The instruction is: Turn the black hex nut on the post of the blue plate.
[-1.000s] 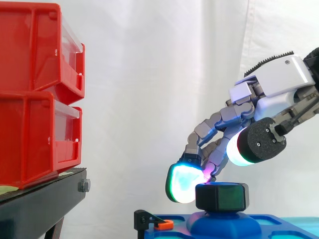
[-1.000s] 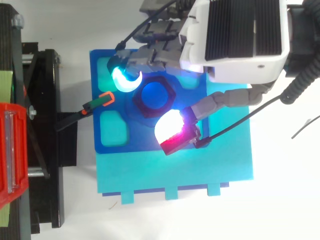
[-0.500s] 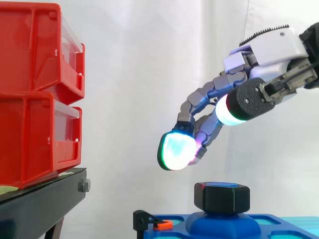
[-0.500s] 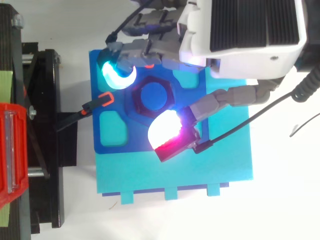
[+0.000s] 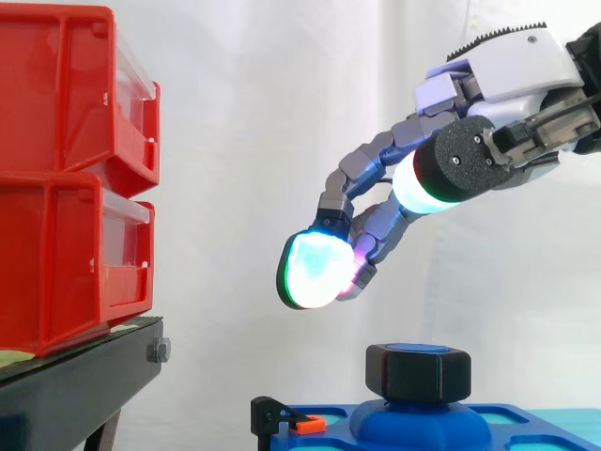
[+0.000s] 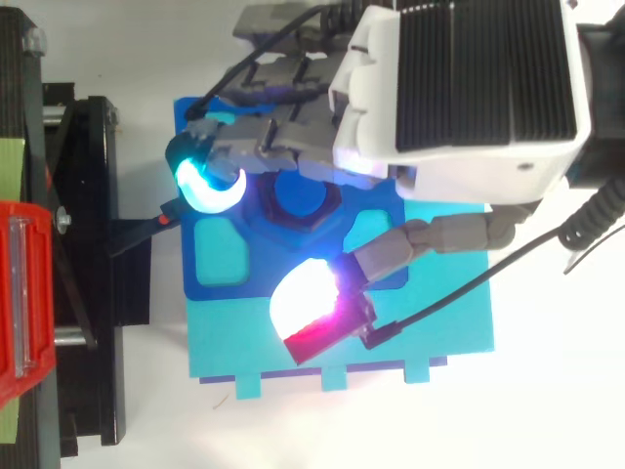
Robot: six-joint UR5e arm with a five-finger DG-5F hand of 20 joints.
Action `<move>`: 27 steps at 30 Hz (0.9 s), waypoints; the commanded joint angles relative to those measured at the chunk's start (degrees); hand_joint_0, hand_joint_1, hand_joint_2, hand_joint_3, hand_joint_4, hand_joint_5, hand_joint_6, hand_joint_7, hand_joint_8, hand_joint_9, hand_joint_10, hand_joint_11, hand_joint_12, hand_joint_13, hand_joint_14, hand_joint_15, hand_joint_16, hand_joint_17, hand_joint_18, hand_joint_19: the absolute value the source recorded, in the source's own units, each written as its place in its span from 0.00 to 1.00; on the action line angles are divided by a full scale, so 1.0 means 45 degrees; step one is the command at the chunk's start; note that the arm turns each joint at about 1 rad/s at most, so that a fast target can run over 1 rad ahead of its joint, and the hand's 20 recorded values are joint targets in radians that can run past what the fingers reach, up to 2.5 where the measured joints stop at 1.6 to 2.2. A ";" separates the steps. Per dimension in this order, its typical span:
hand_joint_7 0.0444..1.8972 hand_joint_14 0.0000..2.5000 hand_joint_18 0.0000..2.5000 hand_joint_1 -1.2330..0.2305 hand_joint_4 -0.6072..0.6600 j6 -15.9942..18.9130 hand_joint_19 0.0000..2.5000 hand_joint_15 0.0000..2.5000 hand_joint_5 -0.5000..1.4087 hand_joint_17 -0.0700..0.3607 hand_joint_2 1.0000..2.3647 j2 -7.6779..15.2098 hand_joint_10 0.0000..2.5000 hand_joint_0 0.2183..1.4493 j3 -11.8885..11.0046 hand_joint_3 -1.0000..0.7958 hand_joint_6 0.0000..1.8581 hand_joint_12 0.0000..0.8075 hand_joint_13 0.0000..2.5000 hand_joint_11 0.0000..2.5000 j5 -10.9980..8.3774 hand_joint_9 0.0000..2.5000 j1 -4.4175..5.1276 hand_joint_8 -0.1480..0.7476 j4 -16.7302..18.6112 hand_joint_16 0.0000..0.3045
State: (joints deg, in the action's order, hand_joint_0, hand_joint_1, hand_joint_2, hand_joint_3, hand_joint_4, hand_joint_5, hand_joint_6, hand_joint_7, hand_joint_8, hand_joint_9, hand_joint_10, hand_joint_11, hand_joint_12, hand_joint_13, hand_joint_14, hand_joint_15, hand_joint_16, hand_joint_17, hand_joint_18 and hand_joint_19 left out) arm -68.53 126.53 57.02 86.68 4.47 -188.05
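Hovering in the upper right of the side view, the hand [image 5: 498,70] holds nothing: its fingers reach down and to the left in a loose bend, spread away from the thumb, with clear air between the lowest glowing fingertip [image 5: 310,272] and the black hex nut [image 5: 418,371]. The nut sits low and right of centre on the post [image 5: 420,349] of the blue plate [image 5: 535,423], the post's blue top showing just inside its rim.

From above, the cyan pad [image 6: 205,186] hangs left of the nut and the thumb's white-and-red pad [image 6: 308,308] sits lower in the frame, over the edge where the blue plate meets the turquoise board [image 6: 391,332].

As I judge it, the risk lies in the descent. The fingertips stand off to the left of the nut, not on either side of it, so a straight drop would likely put a pad on the plate or near the orange-tipped clip [image 5: 302,425] at its left edge. A thumb set too far out would catch a corner, not a flat, and the rounded pads could skid round the nut without turning it. A hard sideways push could also drag the plate, though I cannot tell how firmly the clip pins it.
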 commanded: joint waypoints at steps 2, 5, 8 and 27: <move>0.38 0.00 0.07 0.58 0.70 0.0073 0.06 0.01 0.18 0.44 0.00 0.0047 0.00 0.24 0.0239 0.28 0.27 0.50 0.17 0.00 -0.0416 0.26 0.0238 0.53 0.0128 0.18; 0.38 0.00 0.07 0.58 0.70 0.0073 0.06 0.01 0.18 0.44 0.00 0.0028 0.00 0.24 0.0532 0.28 0.27 0.50 0.18 0.00 -0.0513 0.26 0.0355 0.53 0.0440 0.18; 0.38 0.00 0.07 0.58 0.70 0.0073 0.06 0.01 0.18 0.44 0.00 0.0047 0.00 0.24 0.0591 0.28 0.27 0.50 0.17 0.00 -0.0494 0.26 0.0375 0.53 0.0518 0.18; 0.38 0.00 0.06 0.58 0.70 0.0053 0.06 0.01 0.18 0.44 0.00 0.0028 0.00 0.24 0.0591 0.28 0.27 0.50 0.16 0.00 -0.0220 0.26 0.0277 0.53 0.0304 0.18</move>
State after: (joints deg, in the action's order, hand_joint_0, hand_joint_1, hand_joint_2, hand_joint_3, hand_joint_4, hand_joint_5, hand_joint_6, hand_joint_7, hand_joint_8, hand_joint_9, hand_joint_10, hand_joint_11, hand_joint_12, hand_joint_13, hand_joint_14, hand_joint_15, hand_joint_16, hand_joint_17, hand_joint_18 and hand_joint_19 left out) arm -68.29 126.68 59.65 85.53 5.89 -186.36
